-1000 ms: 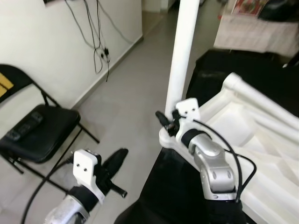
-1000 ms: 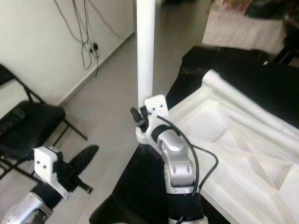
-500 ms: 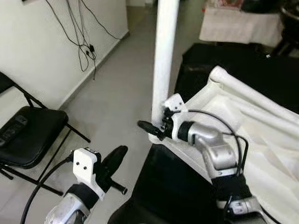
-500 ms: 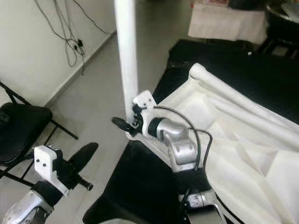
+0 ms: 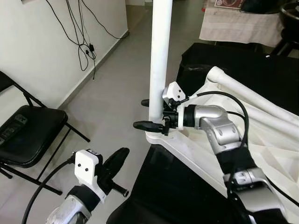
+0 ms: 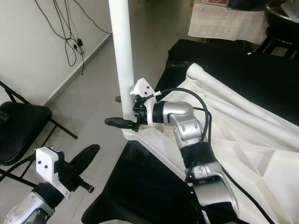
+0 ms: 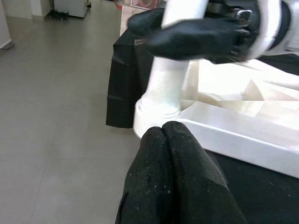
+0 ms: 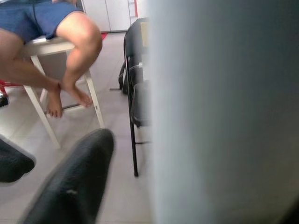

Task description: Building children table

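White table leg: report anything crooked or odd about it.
The white table leg stands upright in the corner socket of the upturned tabletop, seemingly straight. The right gripper straddles it, fingers either side. Nothing stands out.

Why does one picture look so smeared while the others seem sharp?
In the right wrist view the white table leg sits so close that it is a soft, out-of-focus band, and the near black finger blurs too. The two eye views are evenly lit and fairly crisp. In the left wrist view the right gripper at the leg is slightly soft.
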Available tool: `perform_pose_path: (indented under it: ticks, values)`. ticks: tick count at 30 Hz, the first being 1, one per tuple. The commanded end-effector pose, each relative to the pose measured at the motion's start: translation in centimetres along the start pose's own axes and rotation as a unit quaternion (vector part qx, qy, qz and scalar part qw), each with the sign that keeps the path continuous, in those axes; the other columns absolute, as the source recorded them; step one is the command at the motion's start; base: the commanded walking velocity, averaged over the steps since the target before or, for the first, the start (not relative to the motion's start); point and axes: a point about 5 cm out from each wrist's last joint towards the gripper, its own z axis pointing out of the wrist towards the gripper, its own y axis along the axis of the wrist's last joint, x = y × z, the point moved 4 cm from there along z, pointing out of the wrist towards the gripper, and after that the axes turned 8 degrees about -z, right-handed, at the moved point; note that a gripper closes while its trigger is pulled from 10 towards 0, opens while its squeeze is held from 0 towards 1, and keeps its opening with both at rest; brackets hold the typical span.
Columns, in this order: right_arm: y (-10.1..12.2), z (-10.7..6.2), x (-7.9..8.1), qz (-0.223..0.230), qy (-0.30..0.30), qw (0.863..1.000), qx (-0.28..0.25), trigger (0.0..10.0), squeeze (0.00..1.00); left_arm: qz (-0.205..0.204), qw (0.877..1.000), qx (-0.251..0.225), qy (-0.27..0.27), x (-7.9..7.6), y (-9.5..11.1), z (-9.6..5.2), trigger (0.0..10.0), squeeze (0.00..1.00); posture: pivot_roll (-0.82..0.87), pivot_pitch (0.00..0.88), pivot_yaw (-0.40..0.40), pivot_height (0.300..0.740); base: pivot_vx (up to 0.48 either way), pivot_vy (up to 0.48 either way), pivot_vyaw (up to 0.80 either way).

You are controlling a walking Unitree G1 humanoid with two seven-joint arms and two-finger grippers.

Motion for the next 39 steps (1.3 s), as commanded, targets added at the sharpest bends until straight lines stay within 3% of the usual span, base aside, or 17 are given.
perform_pose_path:
  ticks: [1,9,15,16,18,19,21,22,24,27,28,29,30,33,36,37,39]
  values:
    - [0.6,1.4,0.5,0.000,0.035,0.999,-0.016,0.0,0.00,-0.002,1.000,0.002,0.001,-0.3,0.0,-0.2,10.0,0.00,-0.01,0.159,-0.005,0.740,0.000,0.000,0.00]
    - [-0.3,0.5,0.3,0.005,0.031,0.999,-0.012,0.0,0.00,-0.003,1.000,0.002,0.000,-0.4,0.0,-0.2,10.0,0.00,-0.01,0.166,-0.008,0.740,0.000,0.000,0.00]
    - [-2.1,-1.1,-0.4,0.026,-0.082,0.996,0.010,0.0,0.00,-0.003,1.000,0.000,0.001,-0.3,0.1,-0.1,10.0,0.00,-0.02,0.171,-0.018,0.740,0.000,0.000,0.00]
    - [-4.1,-2.6,-1.9,0.033,-0.299,0.950,0.081,0.0,0.00,-0.002,1.000,0.000,0.002,-0.1,0.2,-0.2,10.0,0.00,-0.04,0.171,-0.019,0.740,0.000,0.000,0.00]
    - [-4.1,-2.6,-1.9,0.033,-0.299,0.950,0.081,0.0,0.00,-0.002,1.000,0.000,0.002,-0.1,0.2,-0.2,10.0,0.00,-0.04,0.171,-0.019,0.740,0.000,0.000,0.00]
    - [-5.1,-3.4,0.1,0.049,-0.385,0.914,0.115,0.0,0.00,-0.001,1.000,0.000,0.002,0.1,0.3,-0.1,10.0,0.00,-0.04,0.172,-0.004,0.740,0.000,0.000,0.00]
    - [-5.1,-3.4,0.1,0.049,-0.385,0.914,0.115,0.0,0.00,-0.001,1.000,0.000,0.002,0.1,0.3,-0.1,10.0,0.00,-0.04,0.172,-0.004,0.740,0.000,0.000,0.00]
    - [-5.8,-3.6,1.9,0.064,-0.415,0.897,0.135,0.0,0.00,0.000,1.000,0.000,0.003,0.3,0.2,0.0,10.0,0.00,-0.07,0.151,0.007,0.740,0.000,0.000,0.00]
    - [-6.2,-4.0,2.1,0.071,-0.433,0.887,0.142,0.0,0.00,0.000,1.000,0.001,0.001,0.4,0.2,0.1,10.0,0.00,-0.05,0.146,-0.006,0.740,0.000,0.000,0.00]
    - [-5.8,-2.9,1.4,0.073,-0.404,0.903,0.128,0.0,0.00,0.001,1.000,0.000,-0.001,0.4,0.1,0.4,10.0,0.00,-0.05,0.140,-0.022,0.740,0.000,0.000,0.00]
    - [-5.4,-2.6,0.8,0.070,-0.401,0.905,0.125,8.7,0.00,0.002,1.000,-0.003,0.002,0.4,0.1,0.4,10.0,0.00,-0.05,0.140,-0.026,0.740,0.000,0.000,0.00]
    - [-5.4,-2.6,0.8,0.070,-0.401,0.905,0.125,8.7,0.00,0.002,1.000,-0.003,0.002,0.4,0.1,0.4,10.0,0.00,-0.05,0.140,-0.026,0.740,0.000,0.000,0.00]
    - [-4.9,-1.9,0.5,0.070,-0.379,0.916,0.113,10.0,0.00,0.002,1.000,-0.006,0.006,0.5,0.1,0.5,10.0,0.00,-0.05,0.134,-0.031,0.740,0.000,0.000,0.00]
    - [-3.7,-0.5,0.5,0.081,-0.325,0.939,0.078,10.0,0.00,0.002,1.000,-0.009,0.009,0.5,0.2,0.5,10.0,0.00,-0.05,0.134,-0.029,0.740,0.000,0.000,0.00]
    - [-3.4,-0.2,0.6,0.085,-0.314,0.943,0.070,10.0,0.00,0.001,1.000,-0.009,0.009,0.5,0.2,0.5,10.0,0.00,-0.05,0.134,-0.029,0.740,0.000,0.000,0.00]
    - [-2.7,-0.1,0.7,0.080,-0.307,0.947,0.060,10.0,1.00,0.001,1.000,-0.009,0.007,0.4,0.2,0.5,10.0,0.00,-0.05,0.134,-0.028,0.740,0.000,0.000,0.00]
    - [-2.7,-0.1,0.7,0.080,-0.307,0.947,0.060,10.0,1.00,0.001,1.000,-0.009,0.007,0.4,0.2,0.5,10.0,0.00,-0.05,0.134,-0.028,0.740,0.000,0.000,0.00]
